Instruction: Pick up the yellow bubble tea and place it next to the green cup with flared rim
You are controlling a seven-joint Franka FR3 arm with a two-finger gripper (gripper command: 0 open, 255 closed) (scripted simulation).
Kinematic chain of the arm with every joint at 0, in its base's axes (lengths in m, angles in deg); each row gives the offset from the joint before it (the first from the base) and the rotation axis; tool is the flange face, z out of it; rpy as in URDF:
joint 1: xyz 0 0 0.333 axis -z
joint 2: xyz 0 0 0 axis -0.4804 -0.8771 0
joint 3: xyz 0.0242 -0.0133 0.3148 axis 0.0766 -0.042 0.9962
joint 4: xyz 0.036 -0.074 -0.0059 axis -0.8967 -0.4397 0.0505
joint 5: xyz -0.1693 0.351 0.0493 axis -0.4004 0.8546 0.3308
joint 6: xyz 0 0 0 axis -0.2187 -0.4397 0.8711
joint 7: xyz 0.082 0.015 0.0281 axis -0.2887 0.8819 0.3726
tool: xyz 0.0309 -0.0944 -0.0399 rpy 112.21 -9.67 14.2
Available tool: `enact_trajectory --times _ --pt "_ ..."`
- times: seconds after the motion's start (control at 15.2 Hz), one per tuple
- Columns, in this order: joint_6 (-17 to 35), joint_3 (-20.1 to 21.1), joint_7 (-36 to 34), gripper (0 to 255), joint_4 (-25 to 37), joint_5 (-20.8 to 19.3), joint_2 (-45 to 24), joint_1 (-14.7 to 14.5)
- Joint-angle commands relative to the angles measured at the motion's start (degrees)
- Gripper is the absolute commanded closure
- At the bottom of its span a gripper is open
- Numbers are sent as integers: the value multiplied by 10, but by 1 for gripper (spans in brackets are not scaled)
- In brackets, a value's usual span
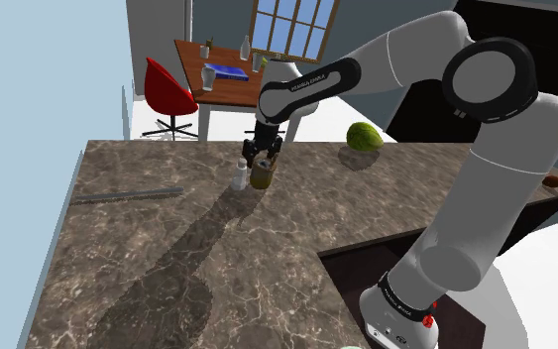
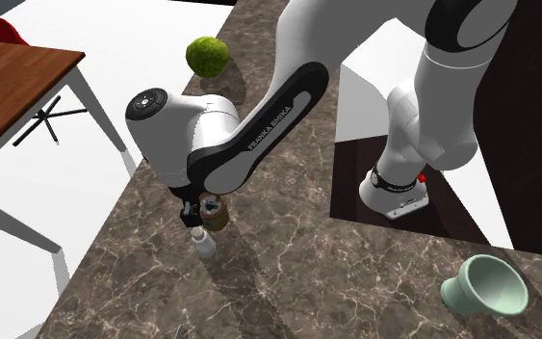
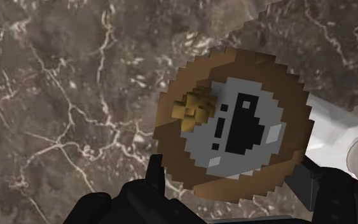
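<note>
Bubble tea (image 1: 262, 175), drawn as an olive-brown cup, is near the far edge of the dark marble counter (image 1: 217, 268) in the shoulder view. The black gripper (image 1: 264, 159) comes down on it from above with a finger on either side. A small white bottle (image 1: 240, 177) stands just beside the cup on the shoulder view's left. A round green fruit-like thing (image 1: 364, 137) lies well apart to the right. Beyond the counter are a brown table (image 1: 229, 84) and a red chair (image 1: 167, 89).

In the second exterior view the gripper (image 2: 201, 207) hangs under the white wrist. The cup is tucked against it and the bottle is just below in the picture. The green cup with flared rim (image 2: 485, 286) stands upright far off at the lower right of the counter, well apart from the bubble tea.

In the wrist view the cup's round top, brown-rimmed with a grey lid, a black patch and a yellow lump, sits between the fingers (image 3: 153, 167). The gripper (image 3: 234, 175) is clasped on the cup's sides, and the white bottle is just beyond one finger. Whether the cup's base touches the counter, I cannot tell.
</note>
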Motion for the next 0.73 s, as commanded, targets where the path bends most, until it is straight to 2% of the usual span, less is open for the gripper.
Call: enact_trajectory --times 0.0,0.66 --pt "-7 0 0 255 2 0 4 0" --pt "-78 0 0 255 35 1 42 0"
